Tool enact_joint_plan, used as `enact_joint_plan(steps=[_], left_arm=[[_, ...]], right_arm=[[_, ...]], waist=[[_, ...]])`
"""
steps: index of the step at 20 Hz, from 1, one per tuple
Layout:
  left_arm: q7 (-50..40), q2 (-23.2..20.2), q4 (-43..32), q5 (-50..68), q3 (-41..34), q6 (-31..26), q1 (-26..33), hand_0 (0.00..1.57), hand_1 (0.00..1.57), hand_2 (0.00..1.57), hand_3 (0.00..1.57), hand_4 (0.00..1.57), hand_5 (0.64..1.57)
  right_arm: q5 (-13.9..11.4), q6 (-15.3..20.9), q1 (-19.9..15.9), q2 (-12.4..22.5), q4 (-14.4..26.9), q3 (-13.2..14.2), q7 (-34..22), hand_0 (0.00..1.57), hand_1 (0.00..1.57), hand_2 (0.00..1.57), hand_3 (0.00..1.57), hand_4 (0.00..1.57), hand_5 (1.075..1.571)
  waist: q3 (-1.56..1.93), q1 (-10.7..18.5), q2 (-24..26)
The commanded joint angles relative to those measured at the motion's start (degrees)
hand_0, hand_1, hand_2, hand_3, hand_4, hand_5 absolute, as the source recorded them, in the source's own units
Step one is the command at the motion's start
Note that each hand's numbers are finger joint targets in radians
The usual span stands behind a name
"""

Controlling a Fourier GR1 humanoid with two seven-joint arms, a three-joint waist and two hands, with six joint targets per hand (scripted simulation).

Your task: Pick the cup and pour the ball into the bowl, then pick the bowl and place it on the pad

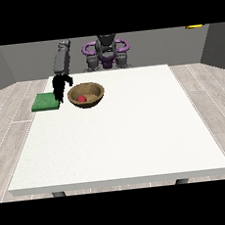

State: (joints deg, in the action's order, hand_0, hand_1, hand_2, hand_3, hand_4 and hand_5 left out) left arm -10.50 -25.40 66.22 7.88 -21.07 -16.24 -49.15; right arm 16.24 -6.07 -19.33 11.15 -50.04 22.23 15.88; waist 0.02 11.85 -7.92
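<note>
A brown wooden bowl (86, 94) stands on the white table (121, 133) at the far left, with a red ball (82, 98) lying inside it. A flat green pad (45, 102) lies just left of the bowl. The black hand at the view's left (60, 88) hangs between pad and bowl, close beside the bowl's left rim, its fingers pointing down and holding nothing. Part of a yellow cup shows at the view's top right edge. The other hand is out of sight.
The robot's torso (106, 51) stands behind the table's far edge. The grey forearm (62, 56) slants down from the upper left to the hand. Wood floor surrounds the table.
</note>
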Motion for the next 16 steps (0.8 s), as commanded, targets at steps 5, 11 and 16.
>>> enact_joint_plan(steps=[5,11,16], left_arm=[[1.11,-3.73,4.43,4.66,-2.54,-3.19,3.31,0.0,0.0,0.0,0.0,1.01,1.532],[-2.83,-5.72,8.38,7.31,-3.48,-2.42,5.35,0.0,0.0,0.0,0.0,1.01,1.534],[-1.61,-7.41,8.32,8.75,-4.12,-3.64,4.48,0.0,0.0,0.0,0.0,1.02,1.538]], right_arm=[[0.65,-2.5,-5.25,1.71,11.15,1.73,9.09,0.0,0.0,0.0,0.0,0.53,1.553],[-0.43,-2.5,-7.71,3.14,18.22,1.33,12.11,0.0,0.0,0.0,0.0,0.48,1.549],[-0.68,0.53,-12.56,1.47,18.14,0.29,11.66,0.0,0.0,0.0,0.0,0.46,1.547]], waist=[[0.06,0.08,-5.3],[0.06,-0.38,-4.46],[0.04,-0.35,-7.06]])
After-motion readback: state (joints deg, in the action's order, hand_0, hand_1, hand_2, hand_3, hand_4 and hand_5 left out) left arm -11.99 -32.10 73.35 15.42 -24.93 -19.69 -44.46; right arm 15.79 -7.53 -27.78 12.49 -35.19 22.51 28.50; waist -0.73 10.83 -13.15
